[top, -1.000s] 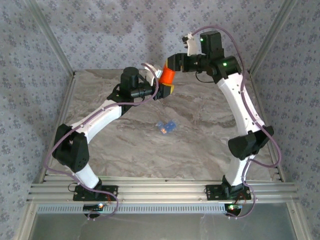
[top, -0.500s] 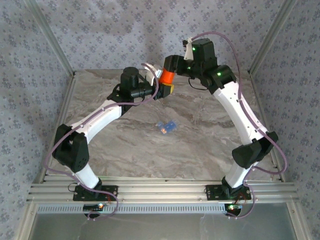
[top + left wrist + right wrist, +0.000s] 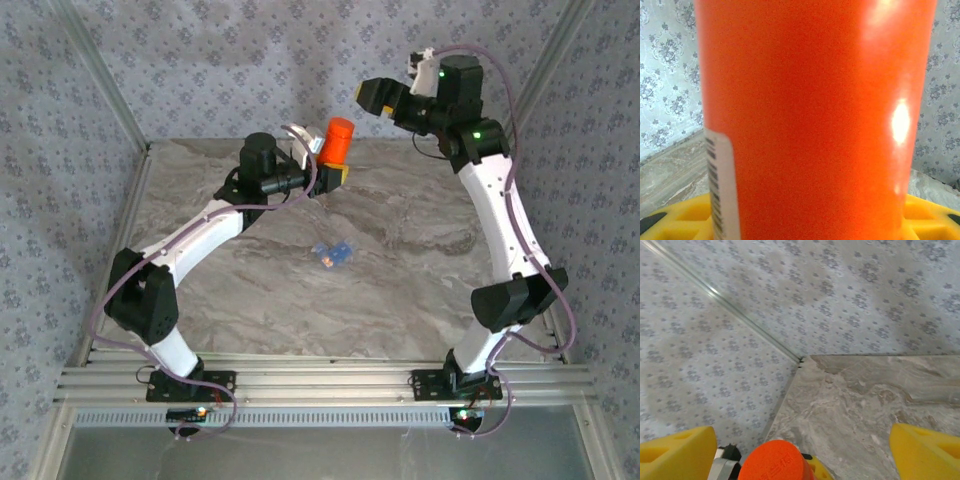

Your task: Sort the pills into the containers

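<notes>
From above, the pill box [image 3: 334, 250] lies flat in the middle of the table [image 3: 420, 290], well apart from both grippers. It looks light, thin-walled and slick, so I'd pinch it gently across its narrow width. The left gripper [image 3: 333, 172] clamps the upright orange bottle [image 3: 338, 142] low down, and the right gripper [image 3: 374, 95] hangs above and beside it.

At the left wrist, the bottle's smooth wall sits between yellow fingers [image 3: 927, 217].

At the right wrist, the fingers [image 3: 675, 450] are spread wide and empty, with the bottle's cap [image 3: 772, 460] below them.

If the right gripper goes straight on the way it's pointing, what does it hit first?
Likely the bottle, whose top sits between the right gripper's open fingers, though depth is unclear.
</notes>
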Tool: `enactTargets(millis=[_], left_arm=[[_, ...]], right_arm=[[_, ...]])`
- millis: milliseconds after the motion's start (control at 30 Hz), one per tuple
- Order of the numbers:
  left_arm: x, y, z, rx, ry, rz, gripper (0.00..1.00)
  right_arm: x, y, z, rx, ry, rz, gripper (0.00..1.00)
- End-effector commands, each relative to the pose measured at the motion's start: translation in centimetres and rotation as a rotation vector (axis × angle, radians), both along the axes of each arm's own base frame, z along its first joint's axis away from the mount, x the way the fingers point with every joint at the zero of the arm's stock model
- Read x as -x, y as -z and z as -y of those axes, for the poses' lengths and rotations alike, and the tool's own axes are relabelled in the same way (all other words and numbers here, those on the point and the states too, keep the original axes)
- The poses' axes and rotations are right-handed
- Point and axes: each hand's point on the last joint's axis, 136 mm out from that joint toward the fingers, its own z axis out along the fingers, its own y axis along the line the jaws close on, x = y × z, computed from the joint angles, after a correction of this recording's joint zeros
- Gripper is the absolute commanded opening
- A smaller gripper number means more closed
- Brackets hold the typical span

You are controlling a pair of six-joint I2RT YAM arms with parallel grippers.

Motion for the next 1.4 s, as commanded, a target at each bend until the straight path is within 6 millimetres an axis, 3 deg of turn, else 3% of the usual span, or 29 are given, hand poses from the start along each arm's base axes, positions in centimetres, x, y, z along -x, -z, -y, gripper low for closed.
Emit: enactTargets(millis=[0, 167, 433, 700, 933, 1200, 1367], left_arm=[[0.2, -3.6, 0.2, 0.055, 0.040, 0.080, 0.00], [0.3, -3.6, 0.5, 0.056, 0.053, 0.071, 0.00], [0.2, -3.4, 0.5, 0.056, 0.057, 0.062, 0.00], [0.3, -3.4, 0.6, 0.057, 0.059, 0.059, 0.00], [0.4, -3.5, 0.5, 0.057, 0.056, 0.060, 0.00], [0.3, -3.5, 0.5, 0.056, 0.052, 0.063, 0.00], [0.0, -3.5, 0.3, 0.051, 0.027, 0.067, 0.00]], right_arm=[[1.5, -1.2, -1.2, -0.028, -0.191, 0.080, 0.90], [2.4, 0.1, -3.1, -0.001, -0.335, 0.093, 0.90], [3.1, 1.2, -5.1, 0.035, -0.392, 0.092, 0.88], [3.0, 1.6, -5.9, 0.043, -0.406, 0.077, 0.80], [3.1, 2.1, -6.2, 0.062, -0.412, 0.068, 0.63], [3.4, 3.8, -6.5, 0.100, -0.386, 0.008, 0.54], [2.8, 5.4, -6.7, 0.120, -0.264, -0.061, 0.52]])
